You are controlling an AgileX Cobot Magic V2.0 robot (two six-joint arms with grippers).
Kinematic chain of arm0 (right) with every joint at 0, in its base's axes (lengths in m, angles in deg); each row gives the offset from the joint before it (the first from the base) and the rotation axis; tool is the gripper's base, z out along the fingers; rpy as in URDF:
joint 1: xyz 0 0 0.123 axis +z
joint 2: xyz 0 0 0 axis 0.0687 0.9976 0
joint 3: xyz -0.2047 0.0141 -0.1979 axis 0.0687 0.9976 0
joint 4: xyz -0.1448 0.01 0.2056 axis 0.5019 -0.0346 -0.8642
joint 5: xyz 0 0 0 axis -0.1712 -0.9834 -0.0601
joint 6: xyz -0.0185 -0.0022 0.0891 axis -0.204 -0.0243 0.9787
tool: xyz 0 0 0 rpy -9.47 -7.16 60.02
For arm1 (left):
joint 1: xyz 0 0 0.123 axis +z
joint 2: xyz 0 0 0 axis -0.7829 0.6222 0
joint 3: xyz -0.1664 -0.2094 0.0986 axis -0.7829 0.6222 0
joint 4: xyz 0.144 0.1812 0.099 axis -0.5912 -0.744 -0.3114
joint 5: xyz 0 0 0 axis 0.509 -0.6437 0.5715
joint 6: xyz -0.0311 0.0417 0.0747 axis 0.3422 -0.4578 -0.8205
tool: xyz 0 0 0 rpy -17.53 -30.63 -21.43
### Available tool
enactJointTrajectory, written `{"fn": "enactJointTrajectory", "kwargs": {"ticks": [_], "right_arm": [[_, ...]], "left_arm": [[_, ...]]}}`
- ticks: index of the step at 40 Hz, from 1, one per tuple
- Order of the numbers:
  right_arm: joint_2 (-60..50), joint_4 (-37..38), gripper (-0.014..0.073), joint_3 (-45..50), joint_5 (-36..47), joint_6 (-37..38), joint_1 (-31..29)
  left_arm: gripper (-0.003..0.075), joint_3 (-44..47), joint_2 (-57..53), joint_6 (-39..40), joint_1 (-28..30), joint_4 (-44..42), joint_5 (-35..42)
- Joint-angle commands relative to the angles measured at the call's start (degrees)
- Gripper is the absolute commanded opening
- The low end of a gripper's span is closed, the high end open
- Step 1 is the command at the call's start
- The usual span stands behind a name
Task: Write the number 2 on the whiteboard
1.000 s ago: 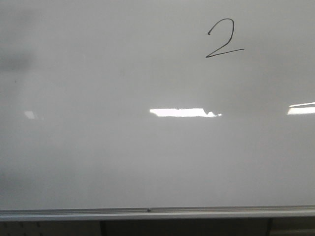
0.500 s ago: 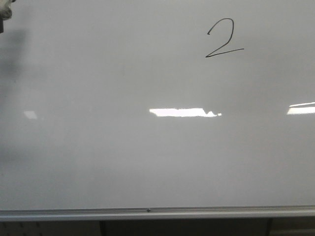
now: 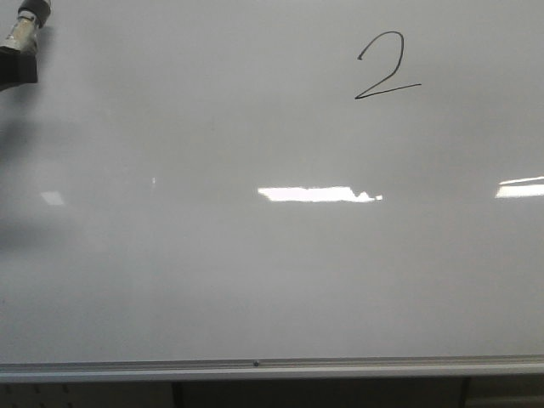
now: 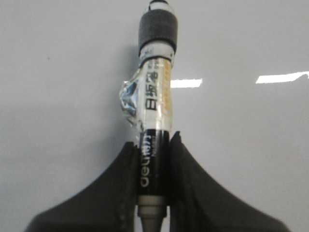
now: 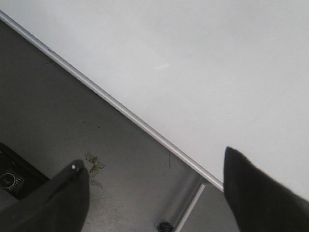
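At top-left, left claw [image 3: 19, 64] clamping marker [image 3: 24, 27] now further in, right claw [image 5: 154, 193] apart.

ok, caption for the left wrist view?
Left gripper shut on marker pen, held before the whiteboard.

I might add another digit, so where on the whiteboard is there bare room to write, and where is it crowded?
The whiteboard is bare nearly everywhere: the whole span left of the number 2, and the wide band below it down to the silver rail. Only the upper right holds ink. The upper left corner is taken by the left end effector holding the marker.
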Motion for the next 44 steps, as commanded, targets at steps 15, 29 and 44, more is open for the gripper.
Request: {"fn": "enactJointTrajectory", "kwargs": {"ticks": [15, 29, 44], "right_arm": [[-0.1, -0.1, 0.0592, -1.6, 3.2, 0.0, -0.4], [-0.1, -0.1, 0.0592, -1.6, 3.1, 0.0, -0.4], [-0.3, 0.3, 0.0592, -1.7, 2.7, 7.6, -0.4]], "left_arm": [[0.0210, -6.3, 4.3, -0.7, 0.1, 0.9, 3.9], [0.0372, -9.0, 3.4, -1.3, 0.1, 0.0, -4.1], [0.0369, -19.8, -10.8, -5.8, 0.1, -0.8, -49.3]]}}
